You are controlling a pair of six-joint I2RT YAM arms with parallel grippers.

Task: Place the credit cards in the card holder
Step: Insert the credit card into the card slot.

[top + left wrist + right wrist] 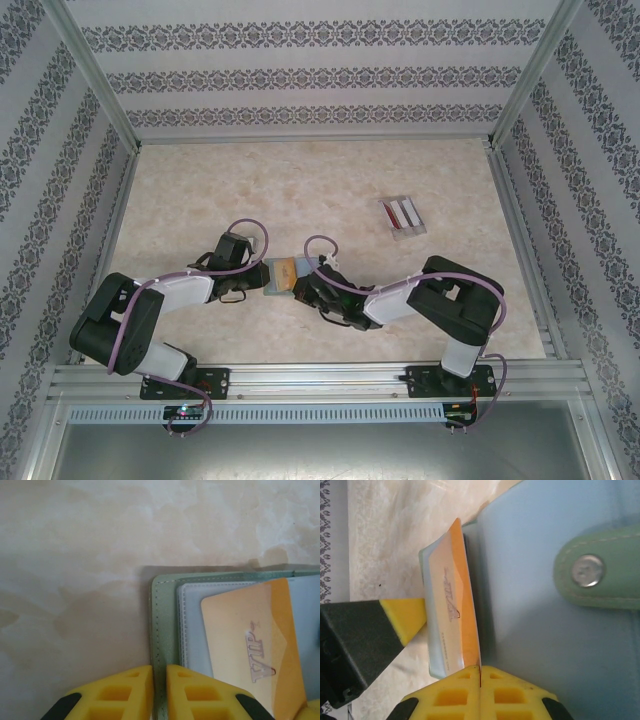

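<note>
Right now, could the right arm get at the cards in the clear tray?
Probably not yet: bare table lies between it and the clear tray, but the right gripper is shut on the orange card at the card holder.

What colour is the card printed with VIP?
Orange; the card shows best in the left wrist view.

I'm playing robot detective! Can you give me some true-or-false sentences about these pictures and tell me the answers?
1. An orange card sits at the card holder. True.
2. The left gripper pinches the card holder's edge. True.
3. The right gripper is wide open. False: it is shut on the orange card.
4. The clear tray holds no cards. False: red and white cards lie in it.
</note>
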